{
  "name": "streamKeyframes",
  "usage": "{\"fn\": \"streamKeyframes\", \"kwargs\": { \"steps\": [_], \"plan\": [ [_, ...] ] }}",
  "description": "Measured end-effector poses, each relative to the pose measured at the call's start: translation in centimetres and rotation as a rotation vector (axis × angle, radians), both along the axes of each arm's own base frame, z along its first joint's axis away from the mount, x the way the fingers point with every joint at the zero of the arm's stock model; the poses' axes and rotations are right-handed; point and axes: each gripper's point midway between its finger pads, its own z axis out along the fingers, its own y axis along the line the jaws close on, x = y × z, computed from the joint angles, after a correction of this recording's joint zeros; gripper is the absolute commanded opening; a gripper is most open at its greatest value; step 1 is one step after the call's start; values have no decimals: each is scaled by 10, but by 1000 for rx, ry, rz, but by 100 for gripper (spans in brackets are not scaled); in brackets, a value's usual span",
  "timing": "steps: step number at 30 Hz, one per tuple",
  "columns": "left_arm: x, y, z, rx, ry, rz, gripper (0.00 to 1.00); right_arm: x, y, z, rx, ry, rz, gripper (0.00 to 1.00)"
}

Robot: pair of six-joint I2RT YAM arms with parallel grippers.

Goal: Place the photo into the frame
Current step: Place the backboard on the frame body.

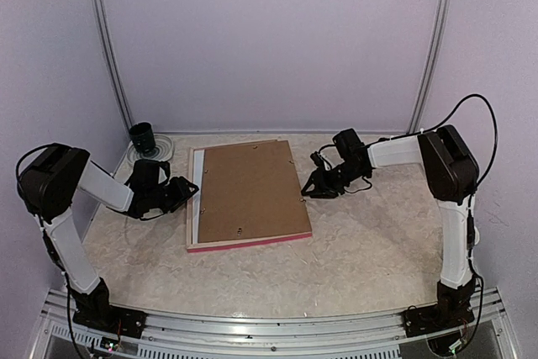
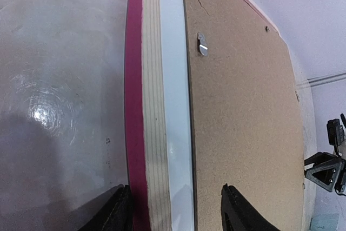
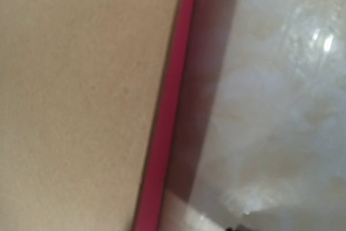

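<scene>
Top view: the frame [image 1: 244,245] lies face down mid-surface [image 1: 378,250], between left gripper [image 1: 189,192] and right gripper [image 1: 309,191], whose opening I cannot tell. Left wrist: gripper partly open, fingers [image 2: 116,212] straddling the frame's pink edge, clamping nothing. Right wrist: blurred pink edge at centre.

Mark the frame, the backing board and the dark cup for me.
frame [image 1: 249,243]: top view, pink near edge.
backing board [image 1: 250,192]: top view, its centre.
dark cup [image 1: 142,137]: top view, side wall.
</scene>
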Motion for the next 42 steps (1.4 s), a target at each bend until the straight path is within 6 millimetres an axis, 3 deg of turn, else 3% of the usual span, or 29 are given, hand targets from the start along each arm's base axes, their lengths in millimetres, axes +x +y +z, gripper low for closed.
{"fn": "streamKeyframes", "kwargs": {
  "steps": [34, 42],
  "plan": [
    [0, 0, 0, -7, -6, 1, 56, -24, 6, -2, -58, -15, 57, 40],
    [0, 0, 0, -8, -6, 1, 57, -25, 8, 9, 18, 27, 61, 41]
  ]
}}
